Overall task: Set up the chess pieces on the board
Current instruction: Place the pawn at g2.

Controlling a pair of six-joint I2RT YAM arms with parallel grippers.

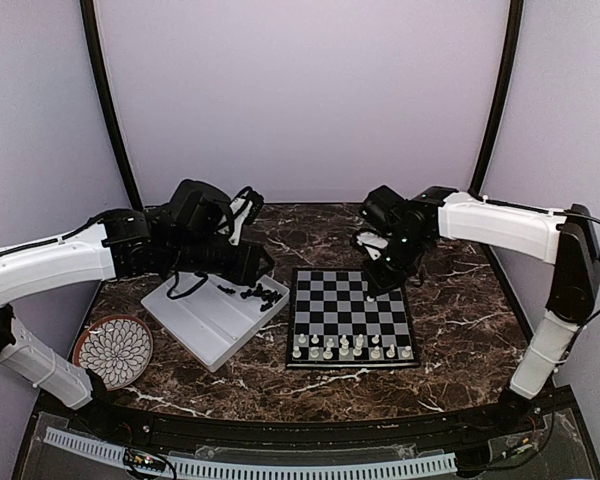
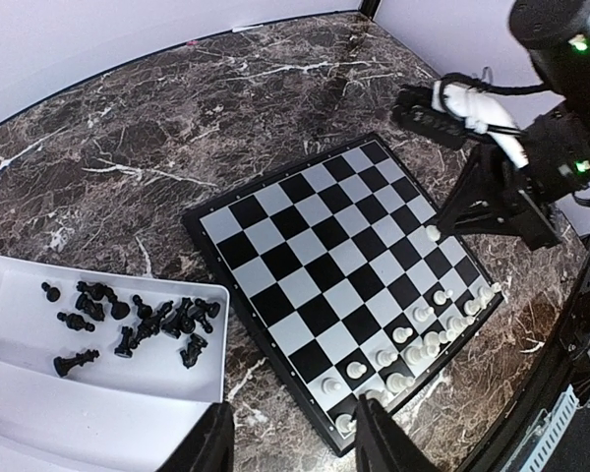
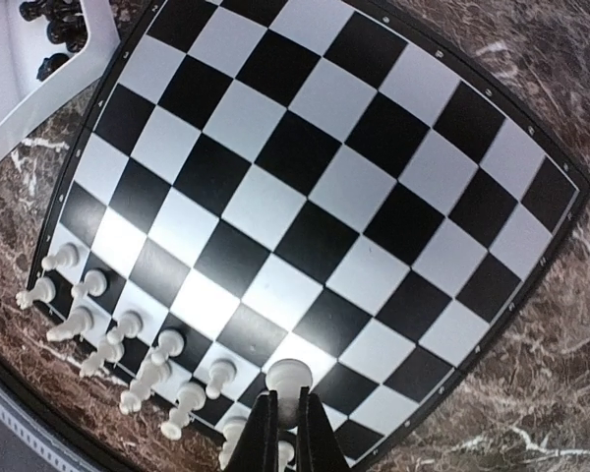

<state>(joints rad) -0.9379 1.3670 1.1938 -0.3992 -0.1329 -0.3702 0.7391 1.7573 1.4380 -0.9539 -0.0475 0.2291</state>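
The board (image 1: pixel 348 300) lies at mid table, and several white chess pieces (image 1: pixel 345 347) stand in its two near rows. Several black pieces (image 1: pixel 257 294) lie in a heap in the white tray (image 1: pixel 205 325). My right gripper (image 3: pixel 287 401) is shut on a white pawn (image 3: pixel 287 376) and holds it in the air over the board's right half, behind the white rows. In the top view that gripper (image 1: pixel 372 290) is over the board's right half. My left gripper (image 2: pixel 295 442) is open and empty, high above the tray's right end and the board's near left corner.
A round patterned plate (image 1: pixel 113 350) sits at the near left. The tray (image 2: pixel 39 413) lies tilted just left of the board (image 2: pixel 305 246), its black pieces (image 2: pixel 138 320) in the far compartment. Dark marble table surrounds both; purple walls stand behind.
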